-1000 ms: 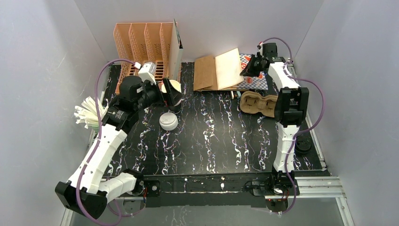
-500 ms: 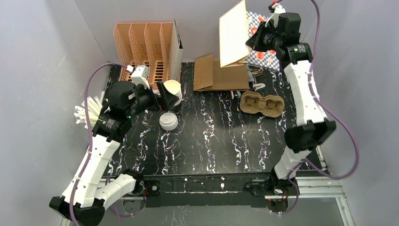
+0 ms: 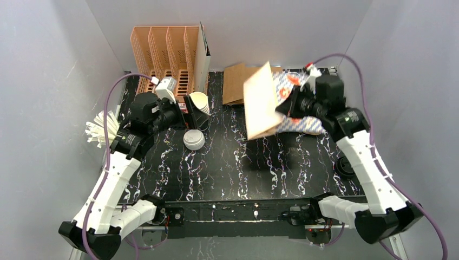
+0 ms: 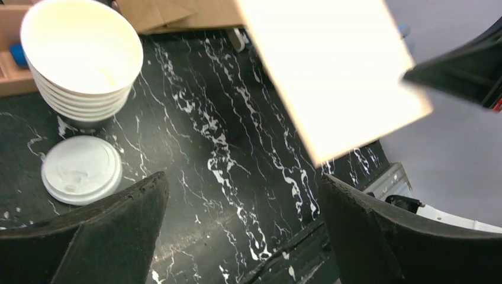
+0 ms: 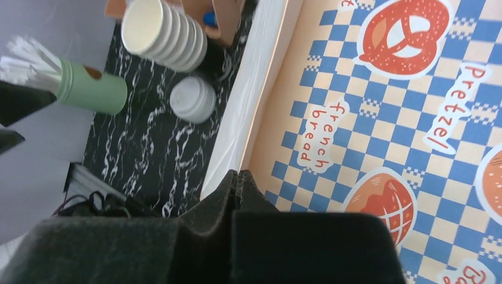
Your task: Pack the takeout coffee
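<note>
A stack of white paper cups [image 3: 199,102] [image 4: 83,53] [image 5: 166,29] leans at the back left of the black marble table [image 3: 233,162]. White lids [image 3: 193,140] [image 4: 80,168] [image 5: 192,99] lie just in front of it. My left gripper [image 3: 195,115] [image 4: 243,179] hovers open beside the cups, with only table between its fingers. The right gripper [image 3: 281,110] [image 5: 237,174] is shut on the edge of a paper bag [image 3: 260,103] [image 4: 337,71] [image 5: 379,106] printed with blue checks and pretzels. The bag hangs in the air over the table's right middle.
An orange slotted rack [image 3: 165,54] stands at the back left, with flat brown paper bags [image 3: 234,84] beside it. A green cup of white straws [image 3: 103,130] [image 5: 89,89] sits at the left edge. A black round thing [image 3: 346,167] lies by the right edge. Grey walls close in.
The right arm picked the printed bag up off the back of the table, swung it high, then brought it down and forward over the table. The left gripper stayed open by the cups.
</note>
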You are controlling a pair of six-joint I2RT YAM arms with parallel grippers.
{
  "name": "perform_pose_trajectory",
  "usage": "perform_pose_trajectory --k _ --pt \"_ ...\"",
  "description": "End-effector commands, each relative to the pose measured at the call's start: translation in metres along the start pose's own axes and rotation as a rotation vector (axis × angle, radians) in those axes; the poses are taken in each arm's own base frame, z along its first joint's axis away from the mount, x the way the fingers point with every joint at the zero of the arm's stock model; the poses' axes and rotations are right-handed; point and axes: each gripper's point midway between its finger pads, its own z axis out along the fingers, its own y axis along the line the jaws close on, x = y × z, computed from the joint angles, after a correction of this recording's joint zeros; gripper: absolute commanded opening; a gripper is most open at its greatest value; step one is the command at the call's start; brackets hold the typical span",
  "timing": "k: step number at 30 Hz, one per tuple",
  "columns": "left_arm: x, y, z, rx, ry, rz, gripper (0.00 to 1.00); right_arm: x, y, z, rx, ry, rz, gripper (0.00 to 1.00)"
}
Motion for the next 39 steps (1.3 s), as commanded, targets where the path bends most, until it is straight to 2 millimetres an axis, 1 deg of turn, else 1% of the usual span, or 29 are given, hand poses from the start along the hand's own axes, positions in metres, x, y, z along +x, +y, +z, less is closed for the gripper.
perform_pose_trajectory --k 1,4,5,6,7,8,10,11,12,13,14,15,16,19,20,21,23,24,26,27,29,31,34,36,39 --pt "0.026 -0.001 0.013 0.043 0.099 -0.068 0.95 0.054 0.009 0.000 -0.078 0.065 0.095 0.01" --pt "0.041 0.004 0.021 0.032 0.131 -0.101 0.95 0.090 0.006 0.013 -0.079 0.125 0.127 0.01" --pt "0.045 0.006 0.024 0.017 0.137 -0.113 0.96 0.102 0.008 0.018 -0.087 0.143 0.128 0.01" --pt "0.050 0.007 0.027 0.002 0.138 -0.121 0.96 0.108 0.008 0.023 -0.088 0.143 0.135 0.01" --pt "0.056 0.005 0.029 -0.001 0.147 -0.123 0.97 0.118 0.012 0.030 -0.100 0.153 0.136 0.01" --pt "0.062 0.002 0.032 -0.006 0.155 -0.122 0.97 0.126 0.016 0.035 -0.111 0.166 0.129 0.07" --pt "0.074 -0.003 0.038 -0.031 0.168 -0.098 0.98 0.141 0.025 0.045 -0.133 0.202 0.109 0.41" --pt "0.080 -0.006 0.040 -0.042 0.178 -0.083 0.98 0.148 0.029 0.049 -0.142 0.227 0.097 0.55" --pt "0.089 -0.012 0.042 -0.040 0.192 -0.065 0.98 0.152 0.032 0.051 -0.141 0.246 0.083 0.63" --pt "0.095 -0.015 0.044 -0.051 0.200 -0.053 0.98 0.154 0.031 0.052 -0.127 0.258 0.072 0.72" --pt "0.101 -0.015 0.045 -0.067 0.203 -0.045 0.98 0.156 0.027 0.053 -0.100 0.264 0.063 0.79" --pt "0.108 -0.017 0.046 -0.076 0.212 -0.036 0.98 0.155 0.020 0.052 -0.062 0.261 0.053 0.82" --pt "0.111 -0.015 0.049 -0.110 0.204 -0.027 0.98 0.153 0.011 0.051 -0.013 0.245 0.042 0.84" --pt "0.130 -0.016 0.054 -0.167 0.210 0.017 0.98 0.147 -0.030 0.042 0.200 0.182 0.023 0.90" --pt "0.136 -0.019 0.057 -0.184 0.213 0.038 0.98 0.148 -0.044 0.038 0.261 0.171 0.025 0.92" --pt "0.142 -0.016 0.061 -0.227 0.208 0.061 0.98 0.146 -0.056 0.035 0.302 0.154 0.036 0.92" --pt "0.155 -0.019 0.065 -0.270 0.209 0.099 0.98 0.144 -0.075 0.031 0.327 0.133 0.072 0.90" --pt "0.160 -0.020 0.068 -0.292 0.209 0.111 0.98 0.145 -0.079 0.030 0.299 0.142 0.101 0.87" --pt "0.170 -0.021 0.072 -0.335 0.208 0.108 0.98 0.145 -0.097 0.030 0.296 0.140 0.164 0.82" --pt "0.175 -0.022 0.075 -0.350 0.207 0.102 0.98 0.149 -0.098 0.032 0.254 0.165 0.201 0.80" --pt "0.184 -0.022 0.078 -0.386 0.198 0.078 0.98 0.155 -0.111 0.034 0.242 0.185 0.263 0.76" --pt "0.189 -0.021 0.083 -0.416 0.180 0.052 0.98 0.162 -0.125 0.036 0.276 0.195 0.307 0.74" --pt "0.193 -0.018 0.090 -0.461 0.152 0.017 0.98 0.167 -0.144 0.037 0.365 0.176 0.359 0.76" --pt "0.194 -0.015 0.095 -0.489 0.133 0.005 0.98 0.166 -0.153 0.038 0.395 0.142 0.358 0.76" --pt "0.194 -0.010 0.103 -0.526 0.107 0.015 0.98 0.152 -0.164 0.037 0.437 0.058 0.310 0.69"
